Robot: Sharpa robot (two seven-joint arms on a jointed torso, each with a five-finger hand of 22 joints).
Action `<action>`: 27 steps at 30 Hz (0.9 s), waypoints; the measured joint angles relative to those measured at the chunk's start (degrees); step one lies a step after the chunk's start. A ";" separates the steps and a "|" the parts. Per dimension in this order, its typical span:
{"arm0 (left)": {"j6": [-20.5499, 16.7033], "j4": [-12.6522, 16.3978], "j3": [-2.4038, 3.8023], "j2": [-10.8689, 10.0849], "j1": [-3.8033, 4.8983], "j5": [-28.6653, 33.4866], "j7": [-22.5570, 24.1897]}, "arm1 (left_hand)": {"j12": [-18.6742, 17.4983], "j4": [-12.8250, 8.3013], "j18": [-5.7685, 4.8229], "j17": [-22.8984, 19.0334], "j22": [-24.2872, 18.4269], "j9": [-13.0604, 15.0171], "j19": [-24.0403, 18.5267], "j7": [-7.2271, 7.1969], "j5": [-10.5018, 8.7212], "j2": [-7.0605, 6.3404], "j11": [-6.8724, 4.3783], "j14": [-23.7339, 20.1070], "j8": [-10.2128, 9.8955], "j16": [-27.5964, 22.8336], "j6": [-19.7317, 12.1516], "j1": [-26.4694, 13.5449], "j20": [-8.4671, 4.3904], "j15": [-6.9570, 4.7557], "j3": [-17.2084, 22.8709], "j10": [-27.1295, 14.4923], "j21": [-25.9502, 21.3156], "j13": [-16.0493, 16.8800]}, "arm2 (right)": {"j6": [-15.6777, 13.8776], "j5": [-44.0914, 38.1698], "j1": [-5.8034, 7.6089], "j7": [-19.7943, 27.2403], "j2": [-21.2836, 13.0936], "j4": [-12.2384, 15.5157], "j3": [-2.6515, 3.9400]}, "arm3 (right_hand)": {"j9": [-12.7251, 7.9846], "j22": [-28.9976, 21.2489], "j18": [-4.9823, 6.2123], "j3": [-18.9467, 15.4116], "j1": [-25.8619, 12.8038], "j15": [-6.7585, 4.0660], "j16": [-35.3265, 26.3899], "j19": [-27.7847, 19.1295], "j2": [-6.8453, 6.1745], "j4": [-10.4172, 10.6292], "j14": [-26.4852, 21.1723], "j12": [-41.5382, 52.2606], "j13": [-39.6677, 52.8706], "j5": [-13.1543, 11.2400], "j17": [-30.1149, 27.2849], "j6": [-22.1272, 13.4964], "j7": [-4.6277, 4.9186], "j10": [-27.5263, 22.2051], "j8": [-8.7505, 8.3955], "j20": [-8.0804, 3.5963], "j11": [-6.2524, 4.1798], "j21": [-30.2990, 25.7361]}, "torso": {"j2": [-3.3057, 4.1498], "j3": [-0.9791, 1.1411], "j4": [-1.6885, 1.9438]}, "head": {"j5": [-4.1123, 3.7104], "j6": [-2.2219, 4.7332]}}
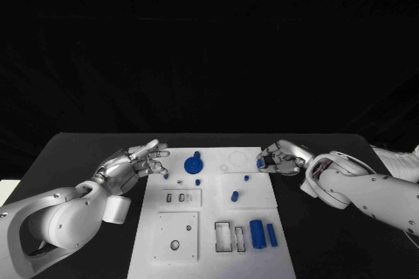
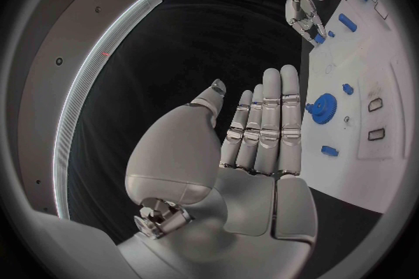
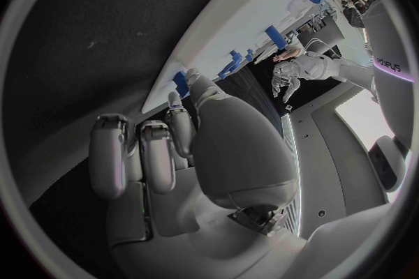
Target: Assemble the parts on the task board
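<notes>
The white task board (image 1: 262, 194) lies mid-table. A blue gear (image 1: 193, 165) sits near its far left, also seen as the gear (image 2: 325, 109) in the left wrist view. Small blue pegs (image 1: 234, 196) dot the middle, and two blue cylinders (image 1: 257, 233) lie near the front right. My left hand (image 1: 135, 164) hovers at the board's left edge, fingers (image 2: 266, 118) straight and holding nothing. At the far right edge of the board, my right hand (image 1: 284, 158) pinches a small blue part (image 1: 261, 163), which shows by the fingertips (image 3: 181, 82) in the right wrist view.
Grey-outlined slots (image 1: 229, 236) and a raised white panel (image 1: 177, 235) with holes occupy the board's front half. A ring outline (image 1: 237, 158) marks the far right. Black table (image 1: 79, 164) lies on both sides of the board.
</notes>
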 measured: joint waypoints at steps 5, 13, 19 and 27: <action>0.04 0.03 0.00 -0.02 0.00 0.00 -0.07 | 0.00 0.00 0.00 0.00 0.00 0.00 0.00 0.00 0.00 0.00 0.00 0.00 0.00 0.00 0.00 0.00 0.00 0.00 0.00 0.00 0.00 0.00 | 0.30 -0.09 0.00 -0.02 0.14 -0.03 0.00 | 0.00 0.09 0.00 0.18 -0.04 0.00 0.00 0.00 0.34 0.14 0.00 0.05 1.21 -0.22 0.00 0.21 0.20 0.00 0.00 0.00 0.00 0.00 | 0.02 -0.01 -0.02 | 0.03 0.03; 0.09 0.06 0.00 -0.06 0.00 0.00 -0.16 | 0.00 0.00 0.00 0.00 0.00 0.00 0.00 0.00 0.00 0.00 0.00 0.00 0.00 0.00 0.00 0.00 0.00 0.00 0.00 0.00 0.00 0.00 | 0.60 -0.45 0.00 -0.06 0.34 -0.07 0.00 | -0.01 0.21 0.00 0.35 -0.04 0.00 0.00 0.00 0.34 -0.03 0.00 0.35 1.27 -0.22 -0.01 0.41 0.01 0.00 0.00 0.00 0.00 0.24 | 0.02 -0.04 -0.01 | 0.05 -0.03; 0.12 0.07 0.00 -0.09 0.00 0.00 -0.21 | 0.00 0.00 0.00 0.01 0.01 0.00 0.00 0.00 0.00 0.00 0.00 0.00 0.00 0.00 0.00 0.00 0.00 0.00 0.00 0.00 0.00 0.01 | 0.62 -0.58 0.00 -0.07 0.45 -0.10 0.01 | 0.28 0.57 0.00 1.74 -0.38 0.00 0.23 0.04 1.07 -0.28 0.00 0.98 1.28 -0.22 -0.01 2.02 -0.46 0.00 0.49 -0.04 0.00 0.26 | 0.02 -0.04 -0.01 | 0.12 -0.05; 0.17 0.10 0.00 -0.14 0.00 0.00 -0.29 | 0.00 0.00 0.00 -0.06 -0.11 0.00 0.00 0.21 0.00 0.00 0.00 0.00 0.00 0.00 -0.21 0.00 0.00 0.00 0.00 0.00 -0.30 -0.07 | -0.03 -0.44 0.00 0.04 0.52 -0.15 0.04 | 0.53 1.20 0.00 4.80 -0.35 -1.27 0.45 0.52 2.01 -1.47 0.00 1.61 1.52 -1.91 -0.01 4.42 -0.92 0.21 2.03 -0.98 -0.22 0.71 | 0.03 -0.04 -0.02 | 0.20 -0.09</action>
